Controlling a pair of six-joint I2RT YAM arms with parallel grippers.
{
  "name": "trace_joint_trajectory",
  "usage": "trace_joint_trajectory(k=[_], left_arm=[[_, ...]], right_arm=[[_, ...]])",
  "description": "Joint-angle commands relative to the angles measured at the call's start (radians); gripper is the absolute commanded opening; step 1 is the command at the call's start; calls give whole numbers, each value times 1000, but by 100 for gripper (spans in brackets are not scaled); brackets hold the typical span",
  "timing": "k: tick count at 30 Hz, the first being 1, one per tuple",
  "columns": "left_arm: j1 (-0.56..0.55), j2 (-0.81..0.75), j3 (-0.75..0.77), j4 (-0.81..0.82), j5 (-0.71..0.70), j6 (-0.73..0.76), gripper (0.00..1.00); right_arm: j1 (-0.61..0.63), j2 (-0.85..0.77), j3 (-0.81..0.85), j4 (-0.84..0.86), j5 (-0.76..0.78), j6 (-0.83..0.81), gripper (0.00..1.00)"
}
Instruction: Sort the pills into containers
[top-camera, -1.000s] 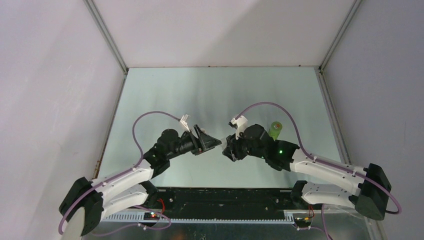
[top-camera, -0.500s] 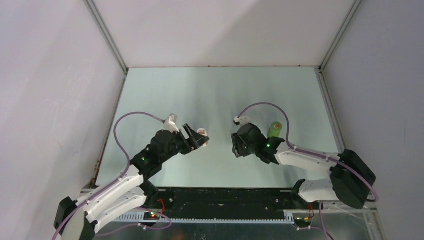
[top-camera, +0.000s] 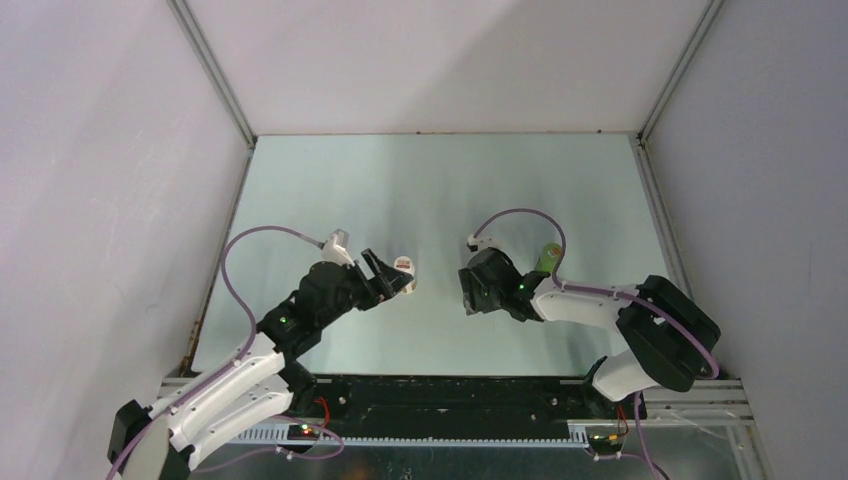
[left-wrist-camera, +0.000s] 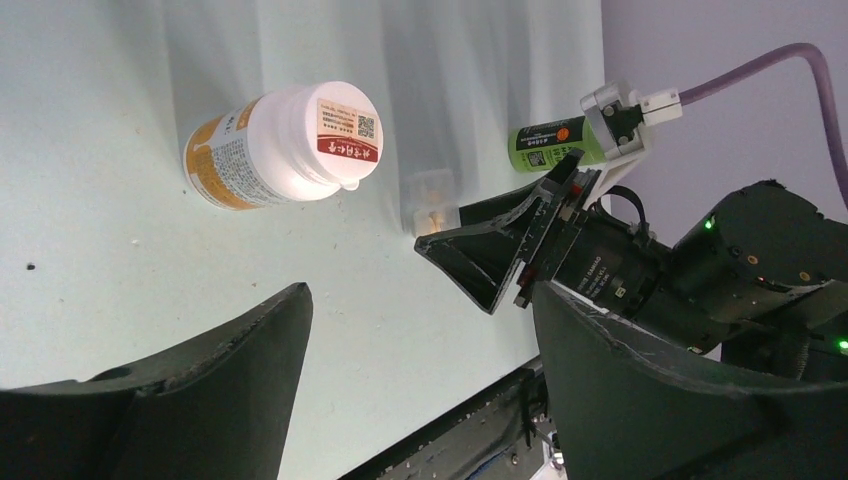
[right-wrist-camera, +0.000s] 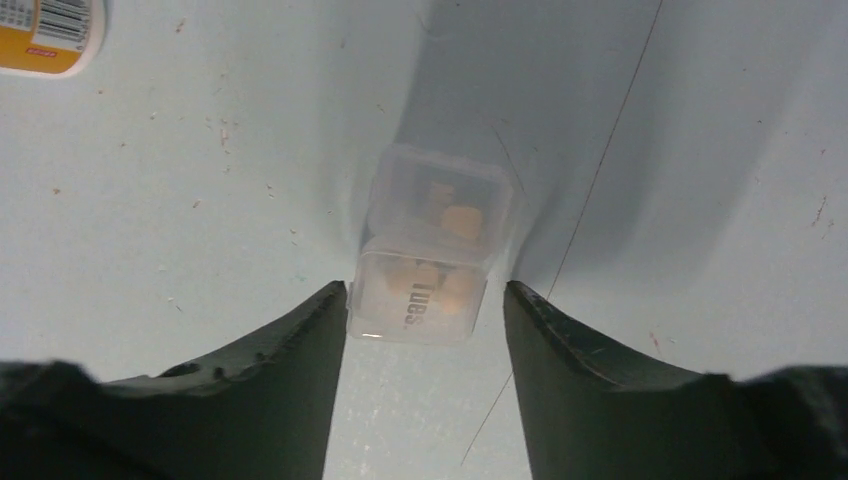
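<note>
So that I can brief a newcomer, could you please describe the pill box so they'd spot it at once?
On the pale table, look between the white bottle and the green bottle, at the right arm's fingers. The pill box there is far smaller than both, translucent, marked TUES, with orange pills inside.

From high over the near edge the top view looks down on the whole worktop (top-camera: 440, 190); the left wrist view faces right, the right one looks closely down; both share the pill box (right-wrist-camera: 430, 250)
</note>
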Motion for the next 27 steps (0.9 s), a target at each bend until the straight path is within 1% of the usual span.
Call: trace_joint_trajectory(k=[1,7,13,16,19,20,23,27], left_arm=[[10,-9,-13,7,-27,26,85],[9,-1,-12,10,-23,28,85],[9,-4,-13,11,-24,28,85],[11,-5,-14,10,-24,28,85],[11,0,-16,37,1,39,85],[9,5,-17,47,4,43,85],[9,29,-18,90,70,55,82],[8,66,-17,116,112,61,78]], right_arm=[[-25,15,3,39,-41,31,65],[-56,-54,3,25,-126,44,76],[-133,-136,3,7,-269,74,78],[-180,-152,-1,-18,-322,112,77],[-221,-149,-3,-44,-325,130,74],[-228,-141,-4,-48,-329,132,73],[-252,-116,-8,-43,-364,126,69],[-263,-72,-13,-22,-409,115,61]])
